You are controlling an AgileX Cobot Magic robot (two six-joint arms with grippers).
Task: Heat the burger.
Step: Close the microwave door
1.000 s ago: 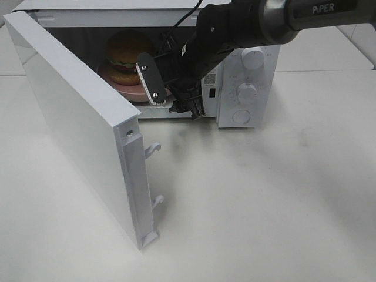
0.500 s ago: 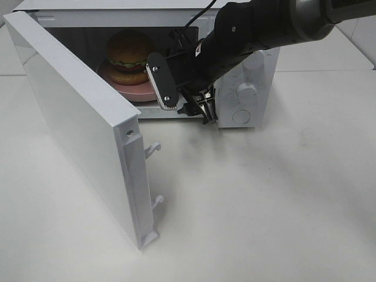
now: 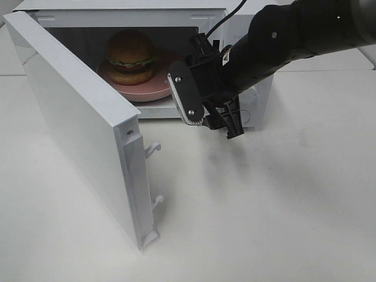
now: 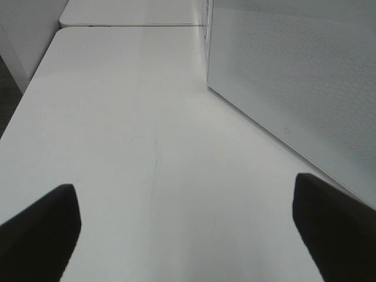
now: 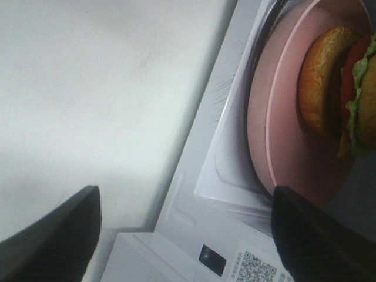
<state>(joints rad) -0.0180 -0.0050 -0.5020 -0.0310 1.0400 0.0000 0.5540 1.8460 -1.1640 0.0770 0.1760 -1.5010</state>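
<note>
The burger (image 3: 130, 57) sits on a pink round plate (image 3: 147, 91) inside the open white microwave (image 3: 117, 17). It also shows in the right wrist view (image 5: 338, 88) on the plate (image 5: 282, 135). My right gripper (image 3: 210, 117) is open and empty. It hangs just outside the microwave's opening, in front of its control panel, to the right of the plate. In the right wrist view the right gripper (image 5: 185, 235) has its jaws wide apart. My left gripper (image 4: 185, 235) is open and empty over bare table; it does not show in the exterior view.
The microwave door (image 3: 76, 117) stands swung open toward the front left, with two latch hooks (image 3: 154, 148) on its edge. A white dotted panel of the microwave (image 4: 294, 76) stands beside the left gripper. The white table (image 3: 264, 205) spreads in front.
My right gripper has drawn back out of the microwave's opening, moving right and toward the front, and now covers the control panel. The burger and plate have stayed inside.
</note>
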